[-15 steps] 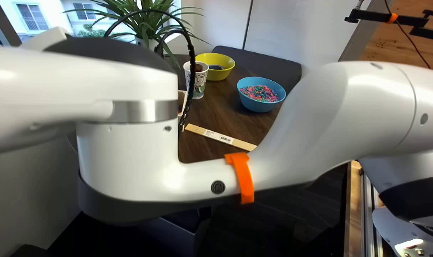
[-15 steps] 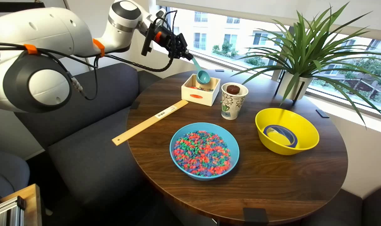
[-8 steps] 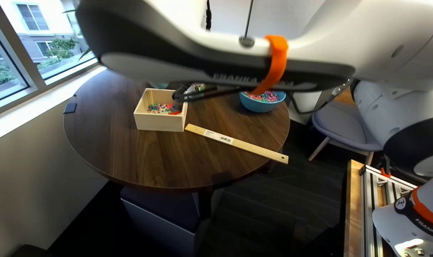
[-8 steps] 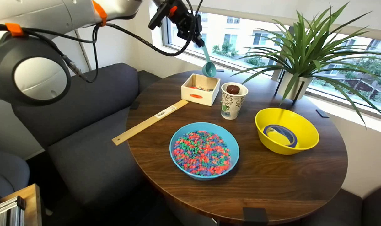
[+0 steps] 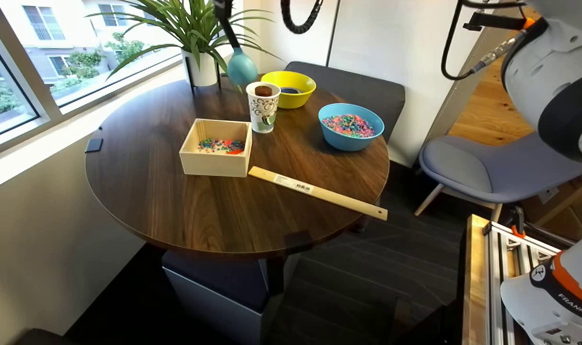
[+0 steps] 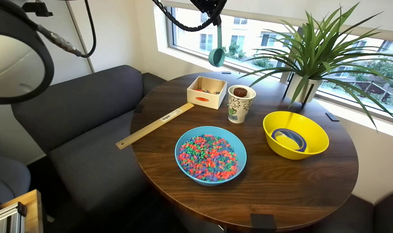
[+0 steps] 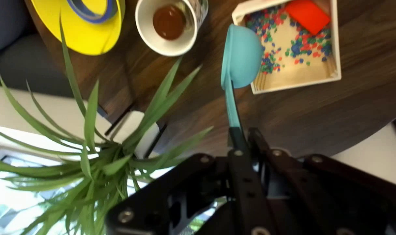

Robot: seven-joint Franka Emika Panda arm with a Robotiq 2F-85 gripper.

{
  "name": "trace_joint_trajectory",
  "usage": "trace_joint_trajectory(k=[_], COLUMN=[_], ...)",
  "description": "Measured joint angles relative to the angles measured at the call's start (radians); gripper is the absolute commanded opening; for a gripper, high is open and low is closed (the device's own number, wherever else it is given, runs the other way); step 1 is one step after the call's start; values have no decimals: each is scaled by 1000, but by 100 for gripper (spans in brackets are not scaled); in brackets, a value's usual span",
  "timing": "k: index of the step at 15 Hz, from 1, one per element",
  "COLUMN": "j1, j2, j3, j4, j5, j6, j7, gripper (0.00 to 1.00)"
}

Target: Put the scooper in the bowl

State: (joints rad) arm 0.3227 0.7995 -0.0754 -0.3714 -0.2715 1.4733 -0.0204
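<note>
Wrist view: I see the claw [image 7: 245, 133] pinching the scooper [image 7: 235, 71] by its handle [image 7: 232, 106], head [image 7: 245, 55] jutting beyond the grip, and I'd guess it's light, stiff, slightly slick plastic, best held right there.

A paper cup [image 6: 240, 107] stands between a wooden box [image 6: 212, 102] and a yellow bowl [image 6: 309, 127] holding blue tape [image 6: 299, 139].
</note>
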Motion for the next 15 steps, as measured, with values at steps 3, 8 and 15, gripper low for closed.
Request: trace_joint_trajectory(k=[3,8,15], j1=[-45,-76,-100], j2=[-40,-52,-47], j3=[-3,-10,-29], j4=[-4,-9,-30], j5=[16,35,31], j6=[-190,-374,-380], j7=[4,95,136], gripper=[4,8,2])
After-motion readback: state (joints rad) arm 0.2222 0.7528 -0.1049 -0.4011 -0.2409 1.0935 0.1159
